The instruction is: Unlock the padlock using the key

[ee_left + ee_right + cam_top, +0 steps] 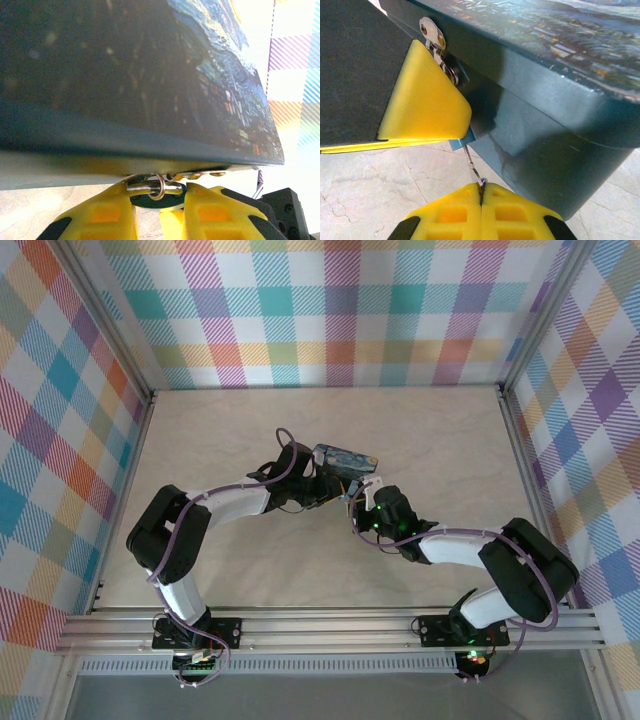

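Observation:
The padlock's blue body [462, 144] peeks out under a yellow finger [425, 100] of my left gripper, beside the tin's wall. Its silvery shackle [150, 188] passes through a small ring under the tin's edge, and my left gripper [159, 201] is shut on the padlock. The thin silvery key [471, 163] runs from the padlock's underside down to my right gripper [481, 193], which is shut on the key's head. In the top view both grippers, left [333, 488] and right [361, 498], meet at the tin's near side.
The blue-and-yellow painted tin box [345, 458] stands mid-table, lifted at its near edge; its metal hasp [432, 32] hangs on the front wall. Pale stone-look tabletop [430, 430] surrounds it, with plaid walls [330, 310] on three sides.

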